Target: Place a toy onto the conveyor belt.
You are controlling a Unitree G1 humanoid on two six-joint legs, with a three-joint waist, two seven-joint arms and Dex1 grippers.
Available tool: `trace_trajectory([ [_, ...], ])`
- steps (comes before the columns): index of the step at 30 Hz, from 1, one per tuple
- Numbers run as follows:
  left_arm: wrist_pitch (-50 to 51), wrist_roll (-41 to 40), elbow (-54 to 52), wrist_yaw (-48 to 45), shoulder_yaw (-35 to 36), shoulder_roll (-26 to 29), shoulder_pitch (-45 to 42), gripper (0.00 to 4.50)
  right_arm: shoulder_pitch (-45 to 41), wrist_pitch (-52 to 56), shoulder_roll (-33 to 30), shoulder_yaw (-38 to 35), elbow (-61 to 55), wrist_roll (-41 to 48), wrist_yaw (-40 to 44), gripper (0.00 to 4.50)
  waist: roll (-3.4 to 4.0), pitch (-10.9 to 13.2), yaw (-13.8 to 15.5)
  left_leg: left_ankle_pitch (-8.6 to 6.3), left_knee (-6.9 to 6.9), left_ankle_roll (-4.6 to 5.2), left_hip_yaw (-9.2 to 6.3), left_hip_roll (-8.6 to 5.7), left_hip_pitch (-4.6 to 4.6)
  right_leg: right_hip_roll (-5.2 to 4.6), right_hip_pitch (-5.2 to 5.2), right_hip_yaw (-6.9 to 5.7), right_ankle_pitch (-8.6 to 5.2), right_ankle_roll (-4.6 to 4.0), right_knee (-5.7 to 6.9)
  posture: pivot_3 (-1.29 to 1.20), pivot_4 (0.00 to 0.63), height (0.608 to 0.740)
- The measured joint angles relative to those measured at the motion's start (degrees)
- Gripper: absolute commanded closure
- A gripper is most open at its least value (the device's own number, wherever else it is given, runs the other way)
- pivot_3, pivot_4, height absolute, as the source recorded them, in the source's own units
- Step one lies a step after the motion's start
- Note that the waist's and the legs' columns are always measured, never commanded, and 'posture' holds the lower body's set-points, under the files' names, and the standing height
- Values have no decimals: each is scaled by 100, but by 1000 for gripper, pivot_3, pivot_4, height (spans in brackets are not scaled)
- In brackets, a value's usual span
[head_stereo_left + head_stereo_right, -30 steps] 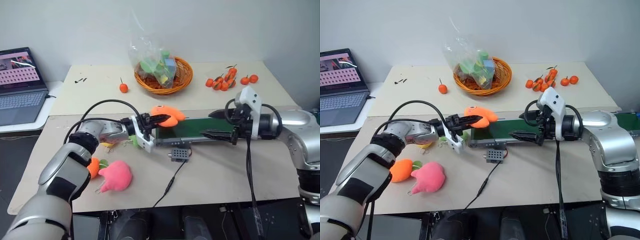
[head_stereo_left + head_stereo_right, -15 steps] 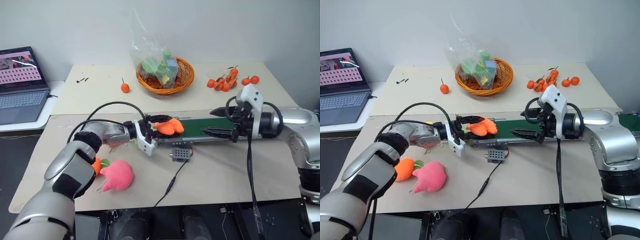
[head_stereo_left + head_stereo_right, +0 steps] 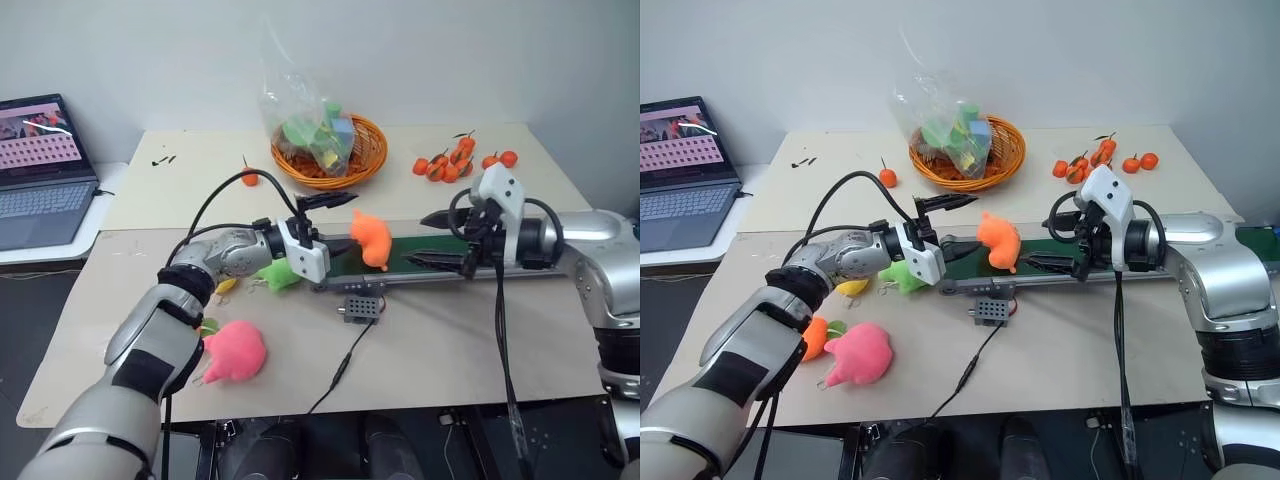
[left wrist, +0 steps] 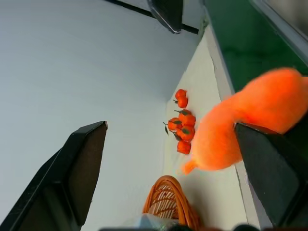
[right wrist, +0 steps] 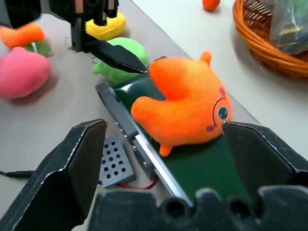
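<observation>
Both my grippers spread open, toy [image 3: 371,238] released on the belt [image 3: 440,250], left gripper [image 3: 322,222] just beside the toy, right gripper [image 3: 436,240] over the belt.

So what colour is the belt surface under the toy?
Dark green conveyor belt; clearest in the right wrist view.

Looked like a robotics lab or test bench, not a home. A plain beige desk [image 3: 450,340] against a bare white wall carried a small conveyor belt [image 3: 420,250] with loose wiring and a grey control box [image 3: 362,307]. An open laptop [image 3: 40,170] sat beside it, with a wicker basket [image 3: 330,160] of props.
</observation>
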Motion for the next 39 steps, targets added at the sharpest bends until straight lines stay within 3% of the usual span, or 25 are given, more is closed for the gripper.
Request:
trace_trajectory([
  [11, 1723, -2098, -1312, -2235, 859, -46, 457, 28, -213, -162, -3, 154, 253, -112, 100, 0, 0, 0, -21, 0, 5, 1, 0, 0, 1, 1, 0, 3, 0, 0, 0, 0, 150, 740],
  [13, 2748, -2873, -1881, -3044, 1047, -42, 660, 28, -246, -161, -13, 173, 262, -104, 152, 0, 2, -1, -37, -2, 5, 4, 0, 1, 0, 2, 1, 4, 0, 0, 7, 0, 150, 740],
  [16, 5326, -4290, -3022, -4448, 1257, 382, 1169, 28, -345, -161, -176, 186, 302, -63, 378, 0, 2, 0, -133, -3, 5, 6, 0, 5, -3, 9, -5, 4, 0, 0, 16, 0, 150, 740],
  [18, 6651, -4848, -3388, -4771, 1535, 707, 1308, 28, -393, -161, -342, 184, 402, -67, 501, 0, 2, 0, -178, -2, 6, 4, -1, 6, -1, 13, -6, 6, 0, 0, 11, 0, 150, 740],
  [22, 8194, -5443, -4108, -4925, 2131, 1165, 1365, 28, -495, -165, -362, 218, 541, -65, 696, 0, 2, -1, -180, -1, 3, 2, -1, 6, 12, 11, 0, 9, 0, 0, 3, 0, 150, 740],
  [28, 9439, -5746, -5320, -4800, 2830, 1856, 2015, 28, -1101, -282, -313, 300, 901, -40, 1092, 0, 3, -1, -194, 0, -2, -7, 0, 6, 13, 10, -3, 14, 0, -1, -1, 0, 150, 740],
  [39, 11253, -6566, -6860, -3801, 3559, 1869, 2563, 28, -1617, -459, 92, 433, 1417, -27, 1414, 0, 3, -1, -125, -3, -3, -11, -1, 6, 15, 8, -2, 15, 0, -2, 0, 0, 150, 740],
])
